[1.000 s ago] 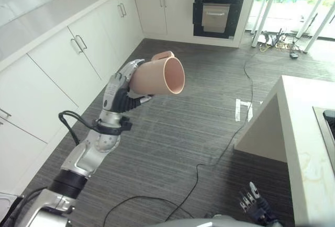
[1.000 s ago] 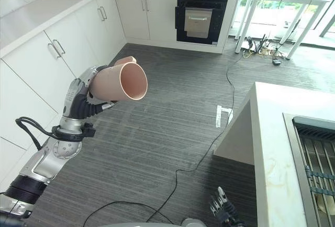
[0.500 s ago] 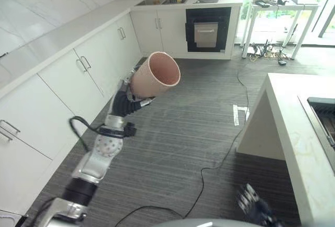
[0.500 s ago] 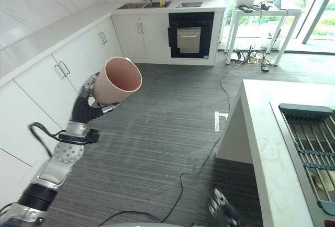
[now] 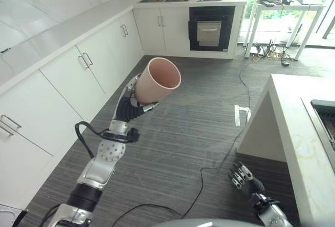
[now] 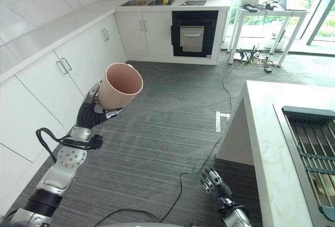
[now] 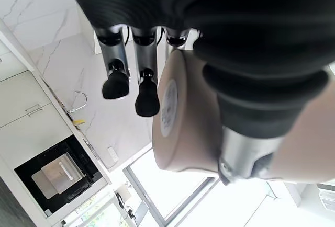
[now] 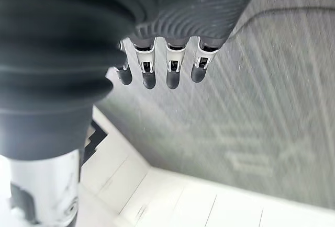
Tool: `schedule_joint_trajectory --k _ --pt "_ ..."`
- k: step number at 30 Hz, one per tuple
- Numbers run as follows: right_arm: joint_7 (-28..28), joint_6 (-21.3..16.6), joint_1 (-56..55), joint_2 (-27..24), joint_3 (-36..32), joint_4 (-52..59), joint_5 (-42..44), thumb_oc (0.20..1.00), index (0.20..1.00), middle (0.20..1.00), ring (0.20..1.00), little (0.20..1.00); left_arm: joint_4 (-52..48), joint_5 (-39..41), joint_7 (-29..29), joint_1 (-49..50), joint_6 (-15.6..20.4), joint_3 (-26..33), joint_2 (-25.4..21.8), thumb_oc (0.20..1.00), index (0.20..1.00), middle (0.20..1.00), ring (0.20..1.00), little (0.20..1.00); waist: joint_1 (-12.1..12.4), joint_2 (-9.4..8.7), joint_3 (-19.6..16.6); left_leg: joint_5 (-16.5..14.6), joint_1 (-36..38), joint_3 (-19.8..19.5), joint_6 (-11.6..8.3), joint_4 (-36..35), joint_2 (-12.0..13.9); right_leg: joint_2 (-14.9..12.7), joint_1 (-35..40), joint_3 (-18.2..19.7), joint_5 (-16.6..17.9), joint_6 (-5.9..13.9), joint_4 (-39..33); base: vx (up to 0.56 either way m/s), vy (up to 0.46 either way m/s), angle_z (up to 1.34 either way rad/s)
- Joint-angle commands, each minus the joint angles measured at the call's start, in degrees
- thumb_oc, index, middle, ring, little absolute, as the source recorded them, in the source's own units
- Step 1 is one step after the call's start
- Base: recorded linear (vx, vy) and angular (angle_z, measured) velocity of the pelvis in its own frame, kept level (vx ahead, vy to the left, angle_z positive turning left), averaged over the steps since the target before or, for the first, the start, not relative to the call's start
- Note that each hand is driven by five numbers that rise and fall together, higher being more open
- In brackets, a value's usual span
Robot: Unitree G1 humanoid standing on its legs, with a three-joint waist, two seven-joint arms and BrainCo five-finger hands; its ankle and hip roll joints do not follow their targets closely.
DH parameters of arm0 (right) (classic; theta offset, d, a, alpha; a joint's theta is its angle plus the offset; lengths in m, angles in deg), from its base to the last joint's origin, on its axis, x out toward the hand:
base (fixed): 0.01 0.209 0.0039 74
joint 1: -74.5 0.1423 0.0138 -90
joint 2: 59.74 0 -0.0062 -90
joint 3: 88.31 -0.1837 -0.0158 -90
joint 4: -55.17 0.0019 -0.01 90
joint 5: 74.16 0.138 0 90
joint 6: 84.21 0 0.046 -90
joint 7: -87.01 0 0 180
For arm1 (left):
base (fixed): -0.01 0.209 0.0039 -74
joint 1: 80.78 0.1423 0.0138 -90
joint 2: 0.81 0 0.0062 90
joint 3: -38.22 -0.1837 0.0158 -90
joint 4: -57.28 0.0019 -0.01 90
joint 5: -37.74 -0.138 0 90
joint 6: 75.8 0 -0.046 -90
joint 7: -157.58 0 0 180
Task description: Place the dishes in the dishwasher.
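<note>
1. A kitchen with a dark grey wood-grain floor (image 5: 172,133); a run of white base cabinets with bar handles (image 5: 68,75) lines the robot's left side and turns along the far wall.
2. In that far wall sits a black built-in appliance with a silver door panel (image 5: 211,29), slightly ajar. I judge it the likely place for the dishes, though I cannot tell whether it is the dishwasher.
3. A white marble-topped island (image 6: 272,148) stands to the robot's right.
4. The left hand (image 5: 129,104) is raised at mid-height, fingers and thumb curled around the base end of a salmon-pink plastic cup (image 5: 158,80). The cup's long axis tilts up and forward, its open mouth facing mostly upward; the black appliance is well apart from it.
5. The right hand (image 5: 242,177) hangs low near the island, fingers relaxed and nearly straight, holding nothing.
6. A round pale sticker shows on the cup's base in the left wrist view; no writing can be read.
</note>
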Motion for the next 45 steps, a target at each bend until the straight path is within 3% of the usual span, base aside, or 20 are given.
schedule_joint_trajectory --k 1,3,6,8,10,12,16,17,21,24,26,28,31,32,33,37,41,43,44,45 --pt "4.21 -3.29 4.71 0.24 1.24 1.3 -4.25 1.0 1.0 1.0 1.0 1.0 1.05 4.52 0.33 -6.09 2.56 2.26 -1.57 0.2 0.2 0.2 0.2 0.2 -0.96 -5.69 4.7 -2.64 -10.94 0.1 -1.17 24.0 -0.32 -1.53 4.15 2.67 -6.44 -0.33 2.08 -0.02 -0.164 -0.07" --pt "4.81 -3.58 5.11 -0.4 1.28 0.58 -4.54 1.0 1.0 1.0 1.0 1.0 2.55 4.82 1.01 -6.74 3.85 2.35 -2.07 0.2 0.2 0.2 0.2 0.2 -1.19 -5.22 6.06 -1.41 -14.0 -0.14 -1.27 26.08 0.01 -0.49 4.31 3.4 -6.24 -0.85 2.63 0.07 -0.016 -0.35" --pt "3.94 -4.18 5.58 -1.08 0.38 -1.17 -4.72 1.0 1.0 1.0 1.0 1.0 3.87 6.85 2.6 -7.37 4.81 2.73 -2.85 0.2 0.2 0.2 0.2 0.2 -1.03 -3.87 6.59 2.02 -12.62 1.45 -2.04 11.4 0.1 -0.01 6.22 2.94 -7.55 0.06 2.56 0.25 0.177 -0.18" --pt "4.46 -3.44 5.5 -1.88 -0.46 -2.18 -5.99 1.0 1.0 1.0 1.0 1.0 3.71 10.51 4.07 -7.13 4.03 2.92 -2.51 0.2 0.2 0.2 0.2 0.2 -0.44 -2.99 6.54 7.26 -11.66 1.24 -3.32 1.31 0.64 0.09 9.11 2.63 -8.52 0.61 1.11 0.34 0.195 -0.08" --pt "4.74 -2.54 5.39 -2.51 -1.06 -3.43 -5.17 1.0 1.0 1.0 1.0 1.0 4.64 9.52 4.16 -6.65 4.86 2.57 -1.57 0.2 0.2 0.2 0.2 0.2 -0.51 -2.83 6.38 9.59 -13.34 3.77 -4.31 -0.05 2.18 0.32 11.66 1.77 -9.54 0.72 0.38 0.33 0.191 0.01" --pt "6.02 -1.95 4.92 -2.28 -0.93 -2.95 -4.37 1.0 1.0 1.0 1.0 1.0 5.49 7.23 3.41 -7.26 5.41 1.46 -1.14 0.2 0.2 0.2 0.2 0.2 -1.22 -3.12 5.96 8.4 -12.5 7.1 -4.25 0.4 2.34 -0.96 13.88 0.42 -11.79 1.05 0.7 0.48 0.333 -0.14" --pt "6.2 -2.22 2.88 -0.32 -1.57 -2.71 -3.63 1.0 1.0 1.0 1.0 1.0 6.33 6.26 4.33 -8.69 3.61 1.16 -3.31 0.2 0.2 0.2 0.2 0.2 0.18 -2.87 3.99 5.74 -13.71 2.94 -0.43 2.74 -0.68 -2.16 14.0 2.66 -16.33 2.11 9.12 0.44 0.399 -0.34" --pt "6.65 -2.58 2.48 0.35 -1.61 -2.24 -3.6 1.0 1.0 1.0 1.0 1.0 6.1 5.97 4.74 -9.12 3.25 0.83 -3.73 0.2 0.2 0.2 0.2 0.2 0.23 -3.38 3.65 5.12 -13.5 2.34 0.48 2.79 -2.0 -2.89 13.31 2.4 -16.04 2.87 11.89 0.36 0.345 0.1" --pt "8.29 -3.81 1.96 2.36 -2.24 -0.73 -1.89 1.0 1.0 1.0 1.0 1.0 5.93 4.36 5.85 -11.91 2.4 -1.31 -5.07 0.2 0.2 0.2 0.2 0.2 -0.29 -3.58 2.71 3.68 -10.66 0.03 3.67 0.98 -5.64 -4.03 5.05 2.74 -6.58 6.73 28.76 0.24 0.293 0.51" --pt "8.17 -3.91 2.17 3.17 -2.25 -1.24 -1.87 1.0 1.0 1.0 1.0 1.0 5.68 3.39 5.7 -14.0 -0.34 -2.66 -5.02 0.2 0.2 0.2 0.2 0.2 -0.21 -3.19 2.34 2.08 -8.29 -0.5 4.8 0.76 -7.61 -5.06 -1.57 -0.24 -2.22 6.9 40.37 0.27 0.276 0.77" --pt "8.07 -3.8 2.69 3.27 -2.03 -2.16 -1.61 1.0 1.0 1.0 1.0 1.0 5.44 3.09 5.94 -13.85 -0.85 -2.67 -4.55 0.2 0.2 0.2 0.2 0.2 -0.65 -2.93 2.52 1.37 -6.6 -0.67 5.17 0.57 -8.06 -3.73 -4.77 -0.25 -3.2 6.2 39.68 0.25 0.14 0.43" --pt "7.96 -4.1 1.84 3.26 -2.61 -1.52 -1.1 1.0 1.0 1.0 1.0 1.0 4.73 1.97 6.65 -13.81 -0.74 -3.21 -4.36 0.2 0.2 0.2 0.2 0.2 -2.21 -3.14 3.2 0.91 -4.44 -1.88 5.18 0.75 -8.58 -0.32 -7.25 -0.8 -5.27 4.94 32.49 0.31 0.042 0.22" --pt "6.96 -3.78 0.99 2.91 -3.12 -1.44 -0.21 1.0 1.0 1.0 1.0 1.0 4.34 1.05 6.86 -14.22 -1.41 -3.5 -4.49 0.2 0.2 0.2 0.2 0.2 -3.34 -3.93 4.32 -0.73 -1.7 -1.74 5.01 0.81 -8.57 -2.63 -8.6 -2.81 -3.76 4.76 22.37 0.32 -0.049 0.28" --pt "5.96 -3.7 0.86 2.51 -3.39 -2.11 0.53 1.0 1.0 1.0 1.0 1.0 4.03 1.2 7.26 -14.19 -1.66 -3.4 -4.57 0.2 0.2 0.2 0.2 0.2 -3.95 -4.69 4.77 -2.42 -0.39 -1.56 5.02 1.05 -8.76 -4.37 -10.23 -1.87 -1.06 5.48 16.44 0.57 -0.238 0.63" --pt "5.52 -4.15 0.98 2.46 -3.92 -2.74 0.63 1.0 1.0 1.0 1.0 1.0 2.99 0.96 8.63 -13.19 -1.67 -3.2 -4.87 0.2 0.2 0.2 0.2 0.2 -4.69 -5.44 5.52 -5.98 2.33 -2.34 5.0 1.97 -8.83 -7.29 -12.22 0.13 5.08 7.06 6.08 0.57 -0.241 0.81" --pt "6.8 -3.85 1.23 2.51 -4.16 -1.45 0.68 1.0 1.0 1.0 1.0 1.0 1.62 -0.15 9.45 -11.03 -0.68 -2.6 -5.27 0.2 0.2 0.2 0.2 0.2 -4.88 -5.67 5.41 -10.36 4.56 -2.49 5.57 4.74 -8.73 -8.74 -12.86 -0.38 7.45 7.95 0.99 0.41 -0.191 0.25" --pt "6.69 -3.5 0.98 2.25 -3.26 -0.71 1.12 1.0 1.0 1.0 1.0 1.0 0.09 -1.28 8.54 -7.66 -0.09 -0.61 -5.08 0.2 0.2 0.2 0.2 0.2 -5.69 -4.97 3.1 -14.24 7.8 -2.23 5.13 8.31 -7.93 -6.97 -12.52 0.94 5.81 7.08 5.43 0.43 -0.267 0.0" --pt "7.75 -2.76 1.04 1.87 -2.79 0.66 1.87 1.0 1.0 1.0 1.0 1.0 -0.98 -0.46 7.63 -5.93 -0.19 0.4 -5.29 0.2 0.2 0.2 0.2 0.2 -6.2 -3.74 1.96 -9.05 8.83 -2.55 2.68 10.01 -5.63 -4.12 -12.17 1.68 4.4 5.19 6.86 0.42 -0.308 -0.27" --pt "7.94 -2.05 1.06 1.37 -1.85 2.61 0.51 1.0 1.0 1.0 1.0 1.0 -2.61 -1.19 6.46 -4.76 -0.97 1.37 -5.19 0.2 0.2 0.2 0.2 0.2 -6.23 -2.88 1.51 -1.38 7.29 -2.89 -0.07 16.44 -3.09 -1.37 -9.78 2.03 3.08 2.77 5.55 0.41 -0.355 -0.37" --pt "7.55 -2.11 1.12 1.22 -1.46 2.88 -0.21 1.0 1.0 1.0 1.0 1.0 -2.98 -1.6 5.93 -4.49 -1.11 1.72 -5.24 0.2 0.2 0.2 0.2 0.2 -6.12 -3.25 1.17 1.35 5.93 -2.91 -0.75 20.33 -2.77 -1.01 -8.86 2.35 2.83 1.9 4.86 0.38 -0.356 -0.42"
